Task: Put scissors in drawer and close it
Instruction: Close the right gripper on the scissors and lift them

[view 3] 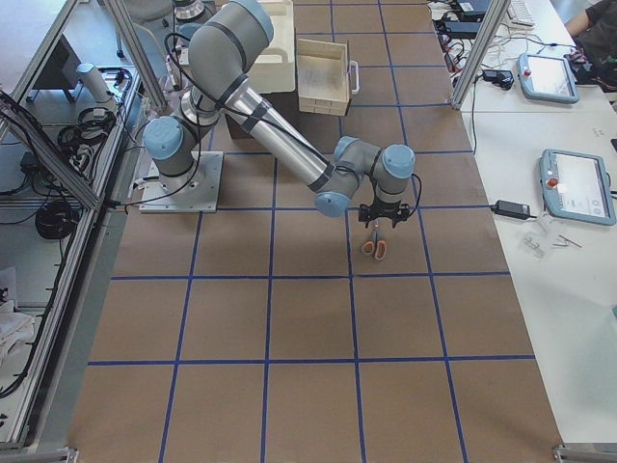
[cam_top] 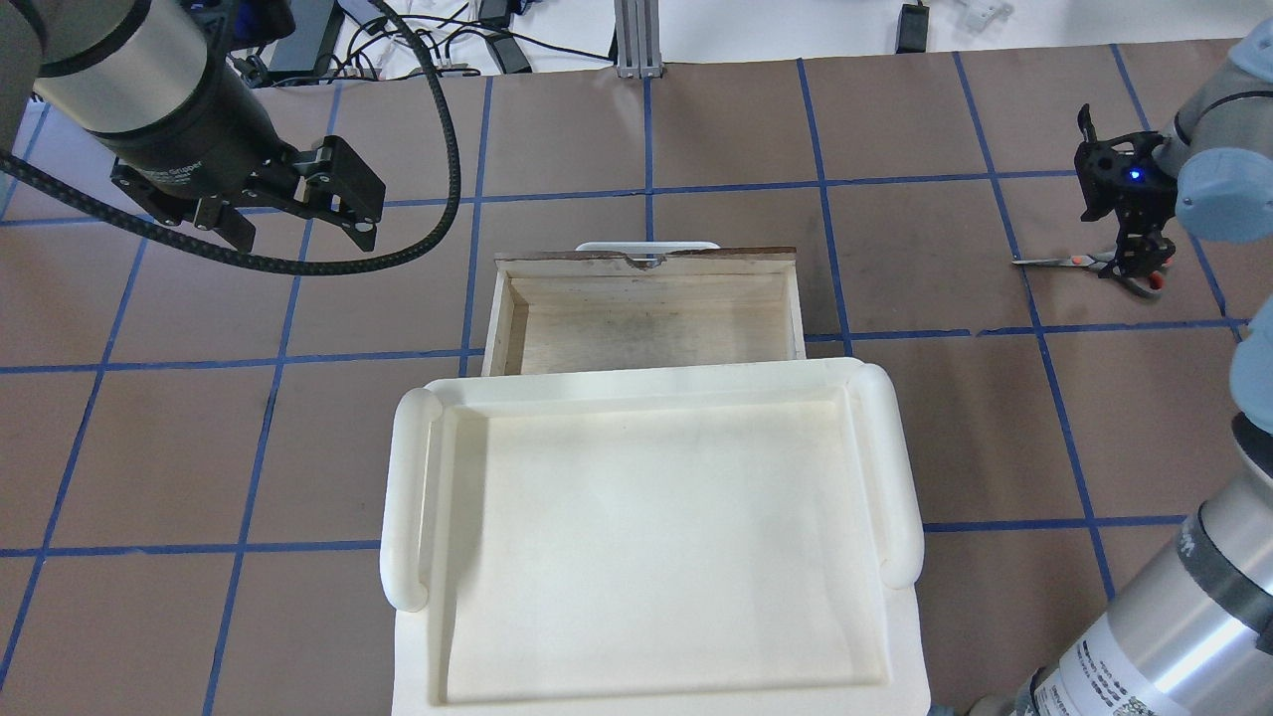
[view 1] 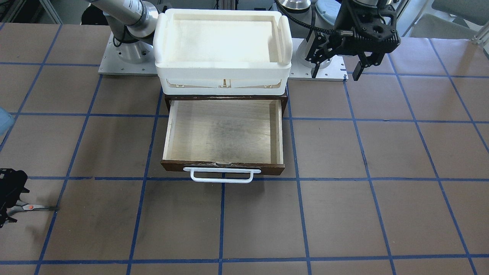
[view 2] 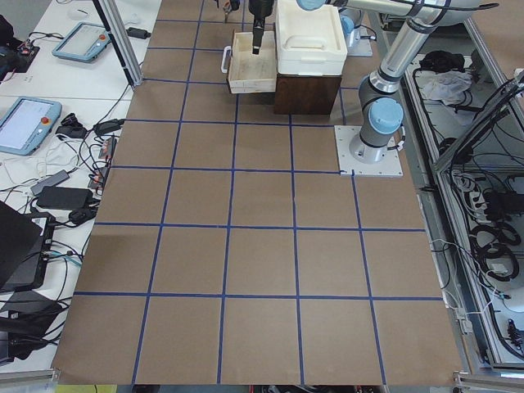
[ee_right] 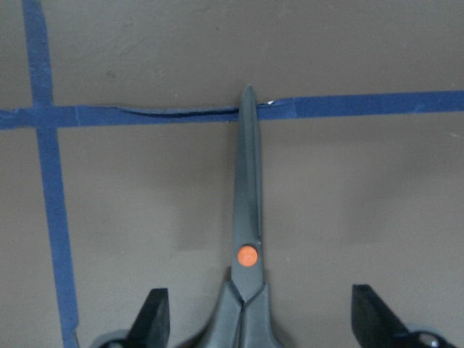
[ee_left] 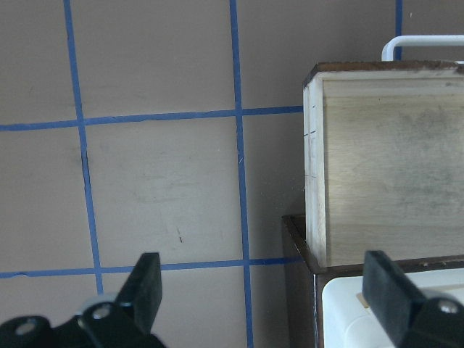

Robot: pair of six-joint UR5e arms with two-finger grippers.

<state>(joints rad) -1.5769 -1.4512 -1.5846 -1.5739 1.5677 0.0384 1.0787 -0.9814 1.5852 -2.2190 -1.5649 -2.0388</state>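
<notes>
The scissors [ee_right: 246, 239] lie flat and closed on the brown table, blades pointing at a blue tape line; they also show at the far right of the overhead view [cam_top: 1079, 262] and at the left edge of the front view [view 1: 32, 207]. My right gripper [ee_right: 261, 319] is open, low over them, with a finger [ee_right: 152, 315] on each side just behind the orange pivot. The drawer [view 1: 223, 131] is pulled open and empty, with its white handle [view 1: 222, 175] facing away from me. My left gripper [cam_top: 298, 224] is open and empty, hovering beside the drawer's left side [ee_left: 315, 167].
A white foam tray [cam_top: 646, 537] sits on top of the dark brown cabinet [view 1: 225, 97] that holds the drawer. The arm bases [view 1: 126, 53] stand on either side behind it. Brown table with a blue tape grid lies between the scissors and the drawer.
</notes>
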